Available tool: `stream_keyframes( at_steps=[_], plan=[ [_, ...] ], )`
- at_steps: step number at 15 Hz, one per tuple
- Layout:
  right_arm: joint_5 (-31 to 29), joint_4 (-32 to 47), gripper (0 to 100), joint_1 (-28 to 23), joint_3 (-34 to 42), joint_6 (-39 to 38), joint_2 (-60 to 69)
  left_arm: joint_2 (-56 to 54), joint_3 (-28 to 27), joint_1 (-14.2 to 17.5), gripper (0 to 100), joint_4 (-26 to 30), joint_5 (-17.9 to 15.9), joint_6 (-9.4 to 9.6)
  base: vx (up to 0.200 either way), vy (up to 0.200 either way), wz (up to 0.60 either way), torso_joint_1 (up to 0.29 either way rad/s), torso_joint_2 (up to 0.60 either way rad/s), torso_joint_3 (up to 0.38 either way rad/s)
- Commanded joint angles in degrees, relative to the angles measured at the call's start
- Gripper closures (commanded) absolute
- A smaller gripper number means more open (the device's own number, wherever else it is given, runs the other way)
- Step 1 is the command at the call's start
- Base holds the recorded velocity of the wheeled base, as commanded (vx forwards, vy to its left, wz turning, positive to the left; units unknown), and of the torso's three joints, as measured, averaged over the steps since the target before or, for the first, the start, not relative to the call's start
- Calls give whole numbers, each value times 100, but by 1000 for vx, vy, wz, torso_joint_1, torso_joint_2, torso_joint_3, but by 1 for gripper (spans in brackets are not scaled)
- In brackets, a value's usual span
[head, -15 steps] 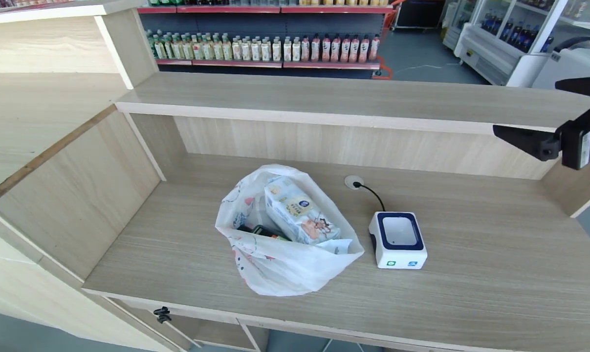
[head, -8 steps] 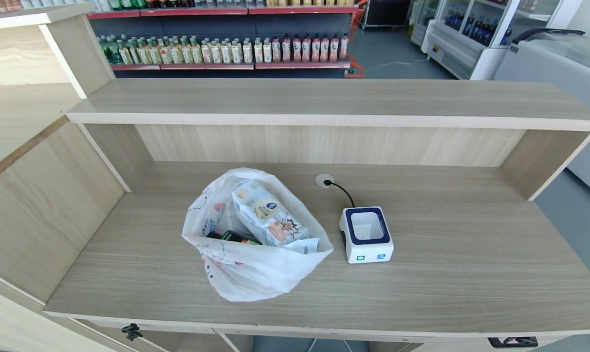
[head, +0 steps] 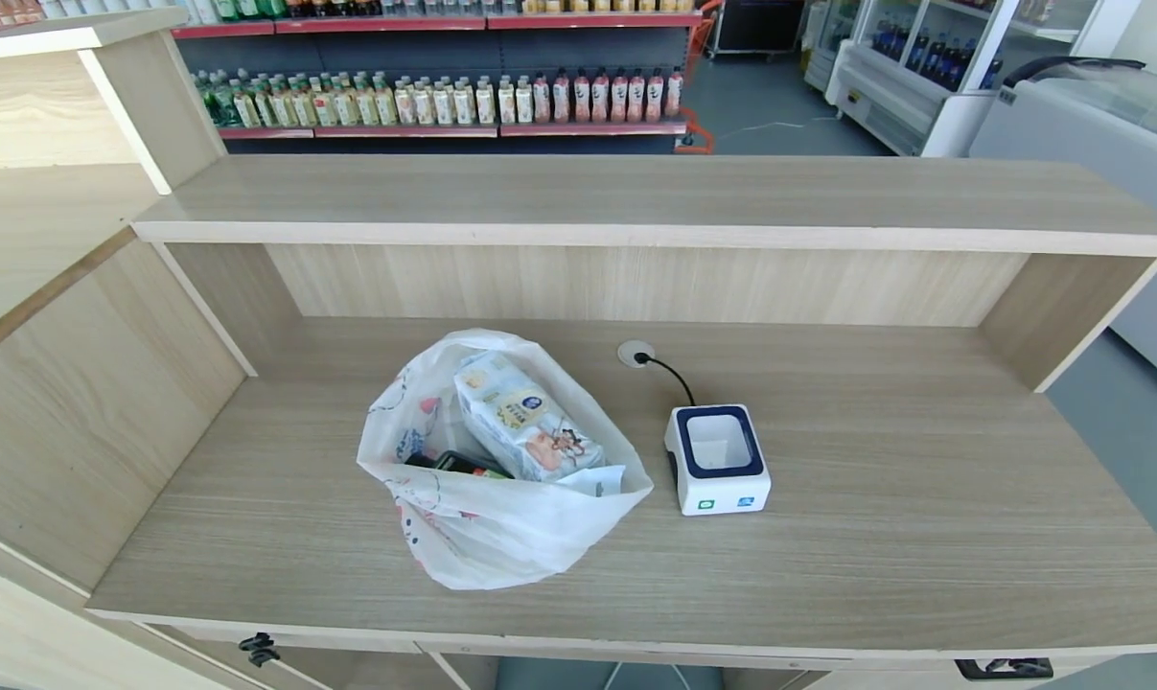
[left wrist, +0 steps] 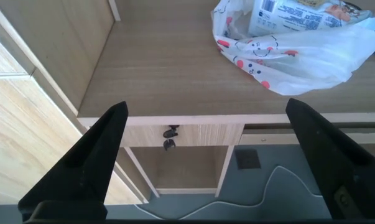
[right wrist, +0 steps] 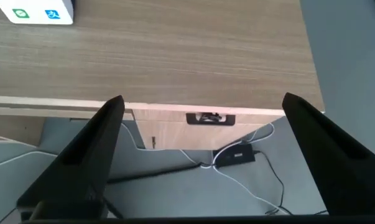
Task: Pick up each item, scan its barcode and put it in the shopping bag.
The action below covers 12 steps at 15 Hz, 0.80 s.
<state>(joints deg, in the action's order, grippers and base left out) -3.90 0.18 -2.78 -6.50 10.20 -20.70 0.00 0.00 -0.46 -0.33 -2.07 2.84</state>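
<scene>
One shopping bag (head: 501, 537) sits centre frame on a single wooden worktop (head: 923, 537), with one barcode scanner (head: 718, 458) to its right, fed by one black cable (head: 672, 376). The bag shows one large white pack (head: 525, 422) and at least one dark item (head: 468, 465); anything beneath is hidden. Two latches mark the bottom edge: a left latch (head: 259, 650) and a right latch (head: 1005, 668). One long row of bottles (head: 444, 98), too small to count, lines the top. There are two grippers, the left gripper (left wrist: 206, 106) and the right gripper (right wrist: 203, 98).

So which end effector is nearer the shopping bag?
Left. The left end effector sits off the counter edge near the shopping bag; the right end effector sits off the same edge, to the right of the scanner.
</scene>
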Motion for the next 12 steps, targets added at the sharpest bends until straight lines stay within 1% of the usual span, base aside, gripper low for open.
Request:
stream_keyframes(
  at_steps=[1,4,7,12],
  plan=[
    [-23,-115,0,172,650,-27,1323,0,0,2,0,-2,-4,6,0,0,0,0,0,0],
    [47,-133,0,208,650,43,2035,0,0,2,0,-2,-4,-3,0,0,0,0,0,0],
    [30,-124,0,225,650,-177,2070,0,0,2,0,-2,-4,-3,0,0,0,0,0,0],
    [30,-124,0,225,650,-177,2070,0,0,2,0,-2,-4,-3,0,0,0,0,0,0]
  ],
)
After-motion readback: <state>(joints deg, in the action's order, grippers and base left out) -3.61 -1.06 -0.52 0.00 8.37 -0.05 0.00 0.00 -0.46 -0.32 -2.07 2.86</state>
